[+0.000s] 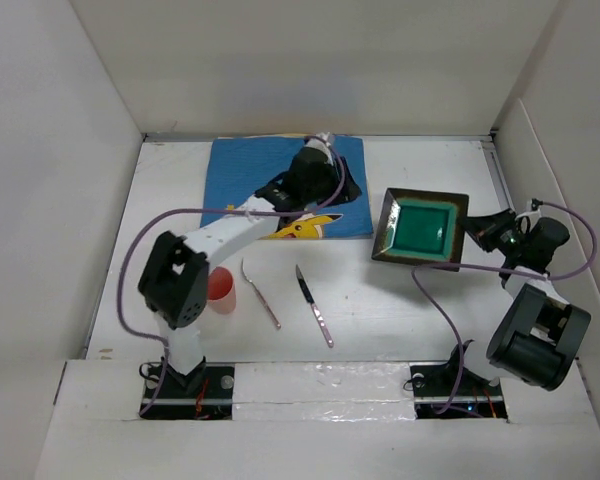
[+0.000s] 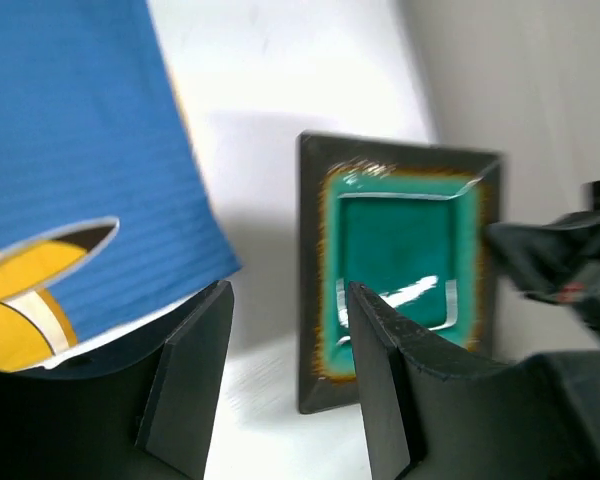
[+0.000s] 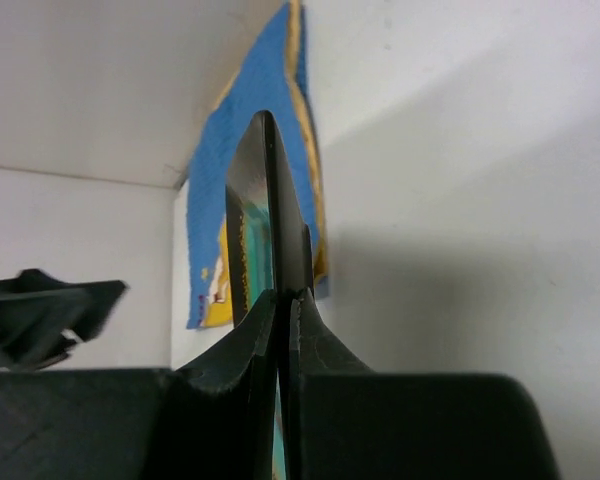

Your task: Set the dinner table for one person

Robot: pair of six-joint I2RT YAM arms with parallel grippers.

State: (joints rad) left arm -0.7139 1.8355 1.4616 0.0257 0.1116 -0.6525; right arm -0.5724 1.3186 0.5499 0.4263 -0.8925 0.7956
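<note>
Blue cloth placemat (image 1: 250,175) lies at the far edge of the white matte bench (image 1: 400,320), with the spread left hand (image 2: 288,300) above it. The right hand (image 1: 480,232) pinches the rim of the green-glazed square plate (image 1: 420,228) near the right edge. Red cup (image 1: 220,290), metal knife (image 1: 314,307) and metal fork (image 1: 260,293) seem unplaced.

Far side, left of centre: blue rectangular cloth placemat (image 1: 242,172) with a yellow cartoon print. Right of it and apart: square dark-rimmed ceramic plate (image 1: 421,227) with a teal glazed well, set askew. Near left: red plastic cup (image 1: 220,290), partly hidden. Right of the cup: metal fork (image 1: 261,295) and metal knife (image 1: 314,306), side by side, not touching.
</note>
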